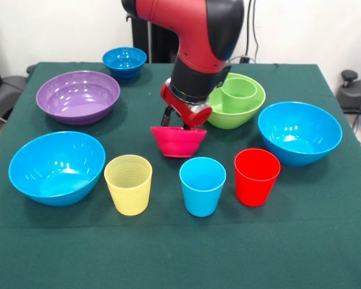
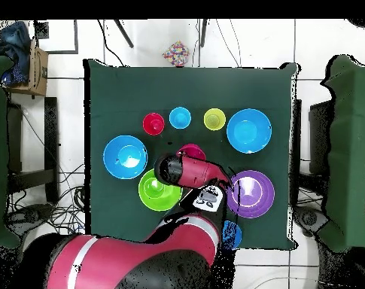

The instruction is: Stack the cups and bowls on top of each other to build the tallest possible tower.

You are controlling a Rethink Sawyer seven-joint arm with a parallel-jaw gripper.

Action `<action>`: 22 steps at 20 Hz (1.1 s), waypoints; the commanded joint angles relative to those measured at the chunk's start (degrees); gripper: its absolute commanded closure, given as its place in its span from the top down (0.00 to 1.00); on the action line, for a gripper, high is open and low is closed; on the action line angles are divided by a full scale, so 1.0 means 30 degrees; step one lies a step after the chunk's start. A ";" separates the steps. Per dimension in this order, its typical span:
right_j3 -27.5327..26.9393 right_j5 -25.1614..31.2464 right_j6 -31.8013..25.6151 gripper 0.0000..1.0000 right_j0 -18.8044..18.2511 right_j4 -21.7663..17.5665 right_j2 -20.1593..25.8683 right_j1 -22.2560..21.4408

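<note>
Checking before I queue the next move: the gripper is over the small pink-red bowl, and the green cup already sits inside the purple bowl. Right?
Not quite. The gripper is at the small pink-red bowl, but the green cup sits inside the lime-green bowl, not the purple bowl, which holds nothing. The front view shows this.

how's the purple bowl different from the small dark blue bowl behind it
The purple bowl is much wider and shallower than the dark blue bowl. The purple bowl sits nearer the front camera; the dark blue bowl stands close to the table's far edge. In the overhead view the purple bowl shows almost in full, while the dark blue bowl is partly hidden by the arm. Both are glossy, upright and empty.
</note>
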 commanded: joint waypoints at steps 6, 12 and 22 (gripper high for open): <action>0.0177 -0.1488 0.2085 1.00 -0.0154 -0.0013 0.1610 0.0356; 0.0278 -0.2020 0.2618 0.00 0.0102 0.0186 0.1212 0.0414; -0.0049 -0.0288 0.1824 0.00 -0.0409 0.0292 0.1489 -0.0051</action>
